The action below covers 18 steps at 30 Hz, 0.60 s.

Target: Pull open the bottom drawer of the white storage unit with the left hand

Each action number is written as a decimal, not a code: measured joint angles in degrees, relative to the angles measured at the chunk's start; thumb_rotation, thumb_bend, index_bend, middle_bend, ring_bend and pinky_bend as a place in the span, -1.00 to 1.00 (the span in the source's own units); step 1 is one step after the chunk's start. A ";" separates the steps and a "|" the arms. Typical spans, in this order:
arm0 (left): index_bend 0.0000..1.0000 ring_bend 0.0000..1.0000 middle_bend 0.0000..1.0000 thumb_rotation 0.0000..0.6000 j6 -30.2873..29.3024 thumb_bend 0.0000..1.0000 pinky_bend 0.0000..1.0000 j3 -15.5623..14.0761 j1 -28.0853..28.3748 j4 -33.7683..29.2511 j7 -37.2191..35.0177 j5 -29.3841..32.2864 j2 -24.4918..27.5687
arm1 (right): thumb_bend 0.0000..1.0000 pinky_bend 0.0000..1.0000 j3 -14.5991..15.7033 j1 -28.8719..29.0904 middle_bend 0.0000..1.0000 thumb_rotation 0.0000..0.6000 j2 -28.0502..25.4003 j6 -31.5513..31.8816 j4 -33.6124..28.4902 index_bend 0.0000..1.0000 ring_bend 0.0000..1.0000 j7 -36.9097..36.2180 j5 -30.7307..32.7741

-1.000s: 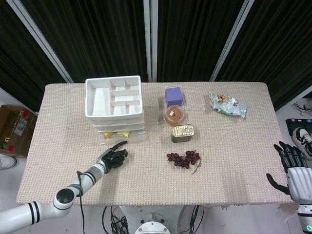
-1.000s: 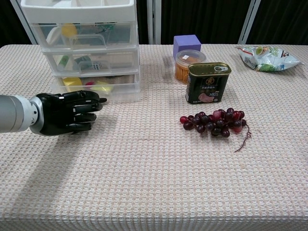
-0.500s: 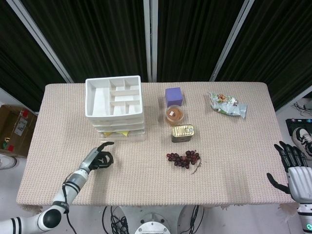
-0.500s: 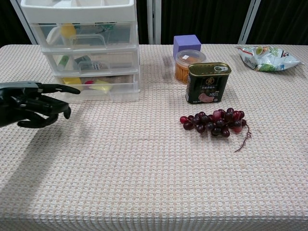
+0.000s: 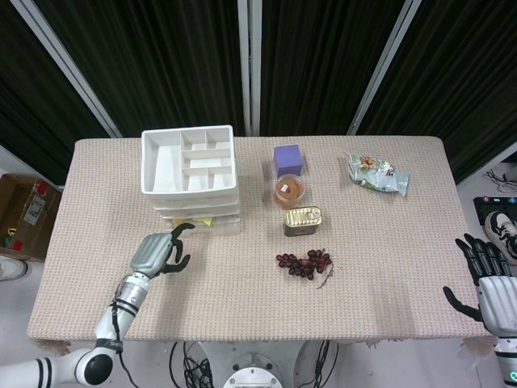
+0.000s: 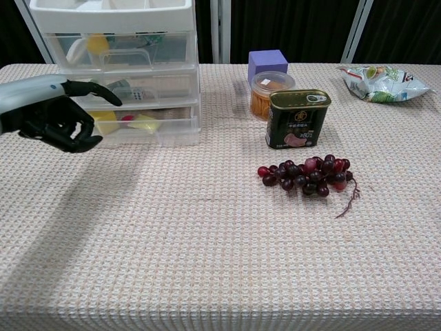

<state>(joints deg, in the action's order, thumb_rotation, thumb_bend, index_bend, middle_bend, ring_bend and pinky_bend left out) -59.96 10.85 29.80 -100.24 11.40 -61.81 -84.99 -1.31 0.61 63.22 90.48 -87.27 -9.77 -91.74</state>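
The white storage unit [image 5: 190, 174] stands at the back left of the table, its open divided tray on top and three clear drawers below. Its bottom drawer [image 6: 148, 124] is partly open, with yellow items inside. My left hand [image 6: 52, 114] hovers just in front of the unit's lower left, back upward. Its fingers are partly curled, one reaches toward the drawer fronts, and it holds nothing. In the head view the left hand [image 5: 161, 252] lies a short way short of the bottom drawer [image 5: 202, 223]. My right hand [image 5: 487, 276] hangs beyond the table's right edge with fingers spread.
A bunch of dark grapes [image 6: 306, 176] lies mid-table, with a tin can [image 6: 298, 118] behind it. An orange-filled tub [image 6: 271, 93] and a purple box [image 6: 267, 63] stand further back. A snack bag [image 6: 379, 81] lies at the far right.
My left hand has turned its back upward and moved toward the storage unit's drawer fronts. The right hand has stayed put.
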 measured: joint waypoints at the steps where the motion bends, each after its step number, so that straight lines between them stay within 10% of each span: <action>1: -0.59 0.69 0.46 1.00 -0.02 -0.23 1.00 0.00 0.65 0.84 0.99 0.24 -0.88 | -0.59 -1.00 0.00 -0.07 -0.99 1.00 0.00 0.02 0.09 -1.00 -1.00 -0.14 0.14; 18: -0.50 0.71 0.48 1.00 2.13 -0.24 1.00 -0.57 6.40 8.63 13.59 9.06 -5.89 | -0.58 -1.00 0.05 -0.39 -0.99 1.00 0.52 -0.13 1.20 -1.00 -1.00 -1.16 0.76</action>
<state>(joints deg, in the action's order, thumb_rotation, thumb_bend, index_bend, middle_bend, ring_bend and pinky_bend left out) -57.83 10.28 36.20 -91.61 24.99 -52.75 -90.88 -1.26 0.22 63.74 90.35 -86.07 -10.93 -90.98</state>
